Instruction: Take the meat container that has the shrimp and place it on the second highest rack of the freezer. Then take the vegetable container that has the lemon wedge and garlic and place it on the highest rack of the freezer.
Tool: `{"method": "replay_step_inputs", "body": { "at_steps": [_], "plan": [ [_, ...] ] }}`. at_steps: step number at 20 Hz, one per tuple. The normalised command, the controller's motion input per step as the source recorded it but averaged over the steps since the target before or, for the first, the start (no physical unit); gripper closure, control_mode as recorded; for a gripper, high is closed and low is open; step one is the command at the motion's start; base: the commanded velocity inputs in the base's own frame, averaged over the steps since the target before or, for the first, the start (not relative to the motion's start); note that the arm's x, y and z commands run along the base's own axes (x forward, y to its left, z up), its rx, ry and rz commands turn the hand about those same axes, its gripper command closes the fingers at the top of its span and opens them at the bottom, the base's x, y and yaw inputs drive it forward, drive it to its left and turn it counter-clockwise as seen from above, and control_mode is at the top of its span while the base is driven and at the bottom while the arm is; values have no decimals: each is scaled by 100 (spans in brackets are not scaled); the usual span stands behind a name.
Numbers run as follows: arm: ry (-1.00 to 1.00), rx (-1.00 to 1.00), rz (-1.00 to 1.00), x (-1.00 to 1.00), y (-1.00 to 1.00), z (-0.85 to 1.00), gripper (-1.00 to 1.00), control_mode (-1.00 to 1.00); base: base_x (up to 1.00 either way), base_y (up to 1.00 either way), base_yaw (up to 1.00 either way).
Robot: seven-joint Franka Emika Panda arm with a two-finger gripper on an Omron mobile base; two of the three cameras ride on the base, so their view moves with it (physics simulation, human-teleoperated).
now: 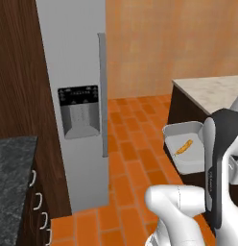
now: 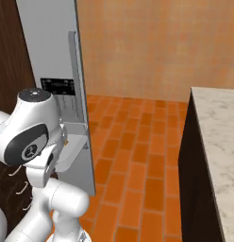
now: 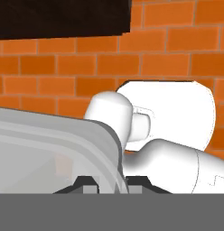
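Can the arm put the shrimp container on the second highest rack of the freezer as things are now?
Probably yes. The freezer has its door wide open, so the racks can be reached. The gripper is shut on the rim of the shrimp container, held in the air beside the arm.

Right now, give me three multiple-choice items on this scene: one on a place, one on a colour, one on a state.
1. Where is the shrimp?
A. inside the grey tray
B. on the floor
C. on the marble counter

2. What colour is the floor?
A. white
B. orange
C. black

3. How does the freezer door stand?
A. wide open
B. removed
C. shut

Answers: 1 A, the orange piece lies in the tray held up beside the arm. 2 B, orange tiles run across it. 3 A, the door sticks out into the aisle, with floor and wall showing past its free edge.
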Motion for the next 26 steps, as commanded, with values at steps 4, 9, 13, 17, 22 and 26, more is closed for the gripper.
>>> {"method": "replay_step_inputs", "body": {
  "at_steps": [4, 9, 13, 17, 22, 26],
  "plan": [
    [0, 0, 0, 0, 0, 0, 100, 100, 70, -78, 31],
    [0, 0, 0, 0, 0, 0, 100, 100, 58, -24, 5],
    [0, 0, 0, 0, 0, 0, 100, 100, 64, -13, 0],
    [0, 0, 0, 0, 0, 0, 100, 100, 71, -19, 0],
    [0, 0, 0, 0, 0, 0, 100, 100, 57, -50, 0],
    [0, 0, 0, 0, 0, 0, 100, 100, 52, -45, 0]
  ]
}}
